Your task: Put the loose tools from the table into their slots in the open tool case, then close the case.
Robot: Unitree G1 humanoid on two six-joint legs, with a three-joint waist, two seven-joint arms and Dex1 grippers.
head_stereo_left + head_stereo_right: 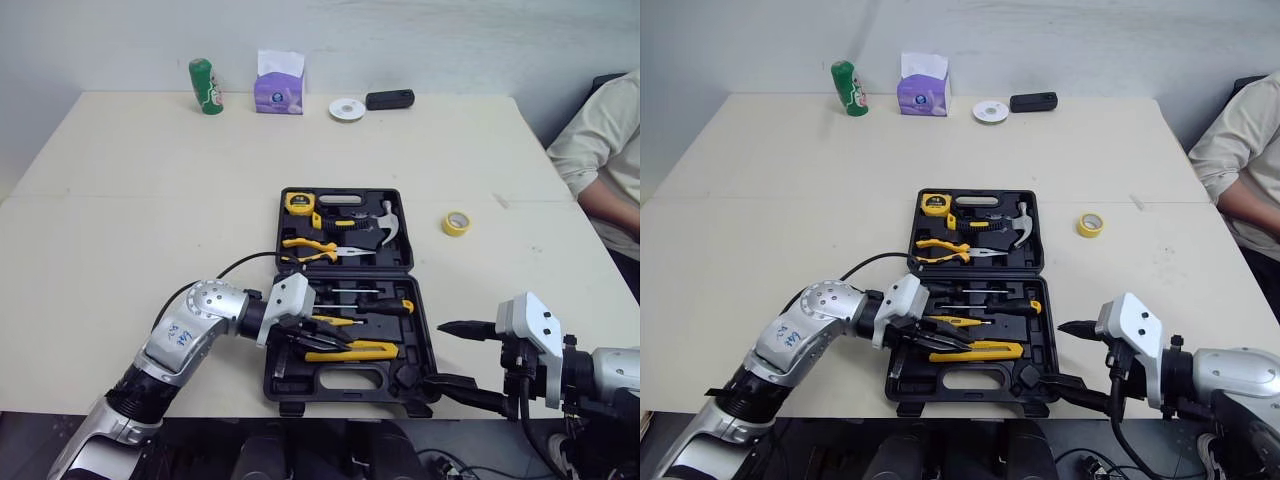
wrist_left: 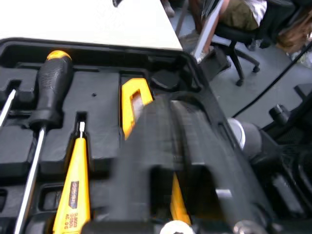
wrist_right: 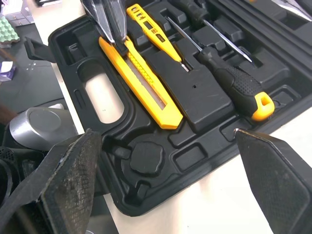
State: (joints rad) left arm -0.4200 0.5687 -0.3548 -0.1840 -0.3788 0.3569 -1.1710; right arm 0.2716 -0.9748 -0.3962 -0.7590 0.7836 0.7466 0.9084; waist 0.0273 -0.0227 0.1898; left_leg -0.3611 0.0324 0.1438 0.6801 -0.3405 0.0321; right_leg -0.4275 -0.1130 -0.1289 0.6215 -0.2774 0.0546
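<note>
The utility knife (image 3: 141,90) lies in its slot in the front half of the open case (image 1: 300,385), which sits at the middle of the table's (image 1: 150,200) front edge. Treat the knife as light, stiff and slick-sided plastic. It will likely skate if you push it off-centre, so take it across its narrow body near the middle.

Your left end effector (image 3: 116,40) has its fingers drawn together, tips just above the knife's left end. Your right end effector (image 1: 434,355) is spread wide and empty, straddling the case's front right corner.
</note>
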